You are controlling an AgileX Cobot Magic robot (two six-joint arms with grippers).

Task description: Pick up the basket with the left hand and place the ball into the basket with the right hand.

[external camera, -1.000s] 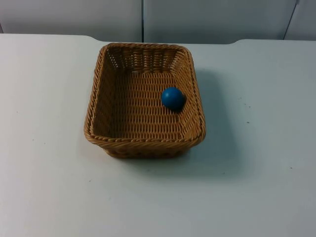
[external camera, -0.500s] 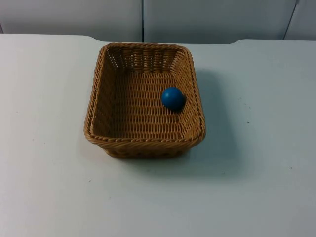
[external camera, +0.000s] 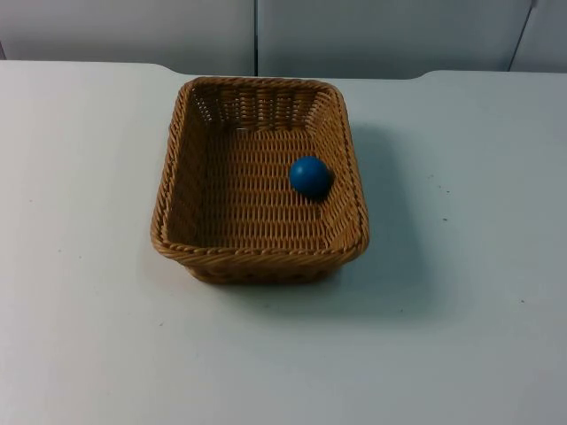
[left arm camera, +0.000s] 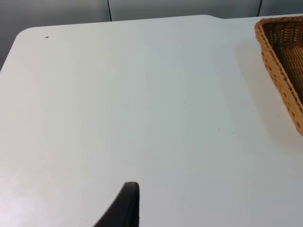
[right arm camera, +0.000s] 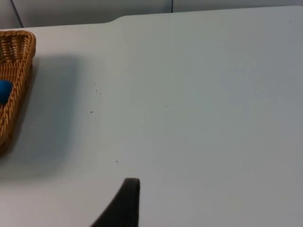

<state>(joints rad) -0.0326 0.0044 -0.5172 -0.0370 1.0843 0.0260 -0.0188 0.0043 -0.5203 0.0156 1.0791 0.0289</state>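
Rectangular tan woven wicker basket (external camera: 259, 181) sits flat on the white surface (external camera: 461, 266), near the grey partition wall (external camera: 372, 35). Small blue ball (external camera: 310, 176) lies inside the basket, touching the basket's right wall, roughly midway along that wall. Judged from this layout, the placing step looks already done.

Left tool (left arm camera: 124, 208): one black fingertip seen over bare surface, well apart from the basket's left rim (left arm camera: 279, 71). Spread of the left tool cannot be told. The arm waits.

Right tool (right arm camera: 124, 205): one black fingertip likewise over bare surface, well apart from the basket's right side (right arm camera: 14, 80); the ball (right arm camera: 4, 91) is just past that rim. Spread of the right tool cannot be told either. It holds nothing that can be seen.

Handling judgement:
- Basket is probably light and fairly stiff, with slight give in the weave. The thick braided rim is the best hold; the left wall's rim is nearest the left tool.
- Ball is smooth, round and likely hard, so it will roll if the basket tilts. Lift level.
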